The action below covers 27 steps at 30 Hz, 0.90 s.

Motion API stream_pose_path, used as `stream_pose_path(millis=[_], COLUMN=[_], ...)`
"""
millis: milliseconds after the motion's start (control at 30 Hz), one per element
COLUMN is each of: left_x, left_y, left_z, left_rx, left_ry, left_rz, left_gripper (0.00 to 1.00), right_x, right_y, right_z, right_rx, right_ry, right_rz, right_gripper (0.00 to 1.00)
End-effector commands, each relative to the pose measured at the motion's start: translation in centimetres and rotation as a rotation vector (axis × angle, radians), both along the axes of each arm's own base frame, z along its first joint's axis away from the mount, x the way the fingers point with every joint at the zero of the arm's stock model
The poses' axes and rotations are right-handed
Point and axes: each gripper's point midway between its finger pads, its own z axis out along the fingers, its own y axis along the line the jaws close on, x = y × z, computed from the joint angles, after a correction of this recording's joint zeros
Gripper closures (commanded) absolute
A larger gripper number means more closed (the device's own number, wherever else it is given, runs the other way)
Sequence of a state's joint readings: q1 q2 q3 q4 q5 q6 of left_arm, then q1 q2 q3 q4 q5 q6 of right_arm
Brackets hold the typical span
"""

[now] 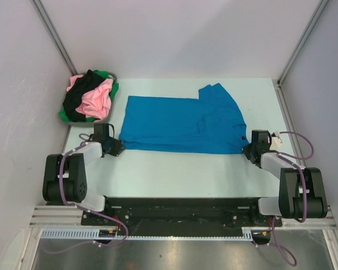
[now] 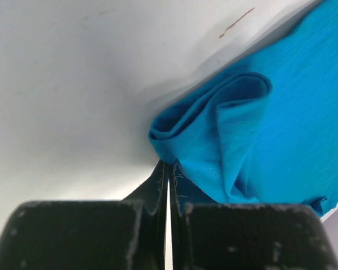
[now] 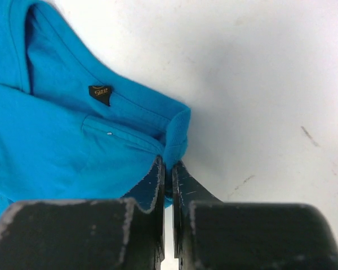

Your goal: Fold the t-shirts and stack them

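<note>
1. Blue cotton is pinched in both of my pincers. The blue t-shirt (image 1: 180, 124) lies spread across the middle of the worktop (image 1: 180, 180), already doubled into a long band with one sleeve (image 1: 217, 93) poking out at the far right.
2. My left pincer (image 1: 114, 147) is closed on the near left corner. The left wrist view shows the jaws pressed together at my left pincer (image 2: 169, 177), with the layered hem curling up just beyond the tips.
3. My right pincer (image 1: 249, 151) is clamped on the near right corner. The right wrist view shows my right pincer (image 3: 168, 174) nipping the ribbed neck edge, close to the neck label (image 3: 101, 93).
4. I judge that I hold the two ends of the near edge to drag the cloth flat along the worktop towards the front edge, then let go.
5. A thin pinch on several layers could let the lower layer slip.
6. The pink t-shirt (image 1: 98, 98), black t-shirt (image 1: 79, 97) and green t-shirt (image 1: 63, 115) wait heaped in the round basket (image 1: 115, 77) at the far left, well apart from my work.
</note>
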<state>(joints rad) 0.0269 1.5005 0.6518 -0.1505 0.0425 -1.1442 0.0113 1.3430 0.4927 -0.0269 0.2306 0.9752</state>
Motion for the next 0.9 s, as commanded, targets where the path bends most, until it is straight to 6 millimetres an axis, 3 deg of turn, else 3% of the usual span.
stream_pose_path(millis=[0,267,567,600,633,667,700,733,767,867], left_x=[-2.3,-6.4,-12.1,-12.4,-12.9,-13.2,-13.3,-13.7,-13.8,-13.8], left_y=[1.3,1.4,1.1,1.0,1.0,1.0,1.0,1.4,1.5,1.5], left_z=[0.0,1.8,2.3,2.5,3.0,3.4,3.7,4.0,4.3,5.5], left_rx=[0.051,0.063,0.057,0.056,0.057,0.056,0.059,0.082,0.09,0.101], left_ry=[0.031,-0.025,-0.037,-0.045,-0.065,-0.073,-0.088,-0.096,-0.103,-0.12], left_rz=[-0.003,0.006,0.02,0.02,0.021,0.022,0.02,0.036,0.033,0.015], left_gripper=[1.0,1.0,1.0,1.0,0.98,0.88,0.77,0.63,0.4,0.23], right_x=[-4.5,-8.3,-12.0,-11.8,-12.2,-12.3,-12.1,-12.0,-11.8,-10.4], right_y=[-2.4,-3.8,-3.1,-2.5,-2.3,-2.2,-2.1,-2.1,-2.1,-1.3], right_z=[-2.2,0.7,1.3,1.6,1.6,1.8,2.5,2.8,3.4,7.1], right_rx=[-0.054,-0.109,-0.089,-0.075,-0.065,-0.07,-0.077,-0.084,-0.085,-0.114], right_ry=[0.185,0.206,0.23,0.205,0.212,0.204,0.171,0.156,0.141,0.041], right_rz=[-0.061,-0.08,-0.077,-0.054,-0.065,-0.064,-0.06,-0.061,-0.057,0.0], right_gripper=[1.0,1.0,0.98,0.81,0.7,0.54,0.29,0.19,0.13,0.0])
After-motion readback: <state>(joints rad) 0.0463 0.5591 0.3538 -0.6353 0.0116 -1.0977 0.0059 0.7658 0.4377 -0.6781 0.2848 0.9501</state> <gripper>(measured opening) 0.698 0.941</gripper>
